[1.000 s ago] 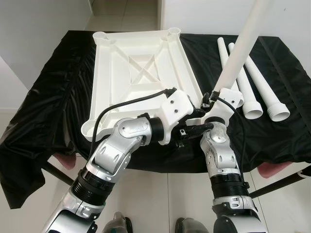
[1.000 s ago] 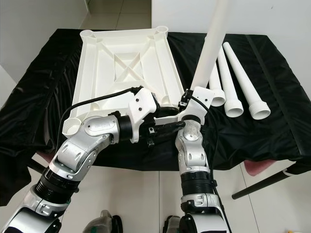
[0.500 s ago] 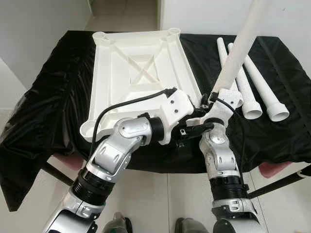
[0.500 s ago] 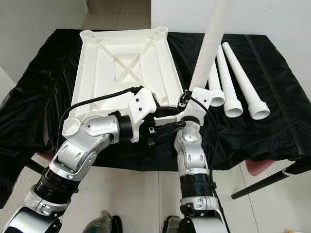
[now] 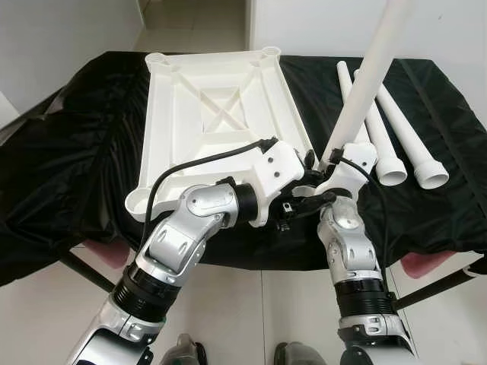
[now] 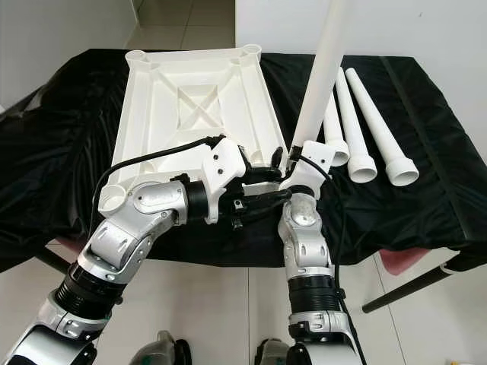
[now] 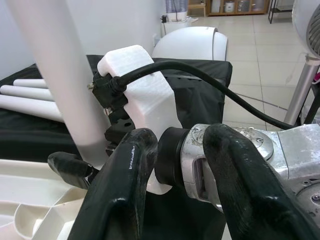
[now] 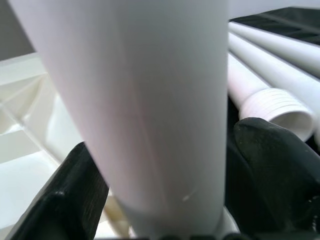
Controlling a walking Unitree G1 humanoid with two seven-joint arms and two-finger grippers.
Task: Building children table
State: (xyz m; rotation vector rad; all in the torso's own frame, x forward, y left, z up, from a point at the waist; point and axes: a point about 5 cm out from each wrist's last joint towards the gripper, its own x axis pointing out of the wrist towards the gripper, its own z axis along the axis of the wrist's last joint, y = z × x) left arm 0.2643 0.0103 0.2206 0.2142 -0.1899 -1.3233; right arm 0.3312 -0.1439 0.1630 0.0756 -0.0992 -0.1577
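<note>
Table leg (image 5: 365,84) stands near-upright, leaning slightly, base at the near right corner of the upturned white tabletop (image 5: 217,114). Right gripper (image 8: 165,200) clenched around the leg low down, black fingers (image 8: 277,165) on both sides. Left gripper (image 7: 175,170) just beside it at the same corner, fingers apart, straddling the right arm's wrist. Three spare legs (image 5: 399,133) lie side by side on the black cloth (image 5: 76,152), right of the tabletop.
</note>
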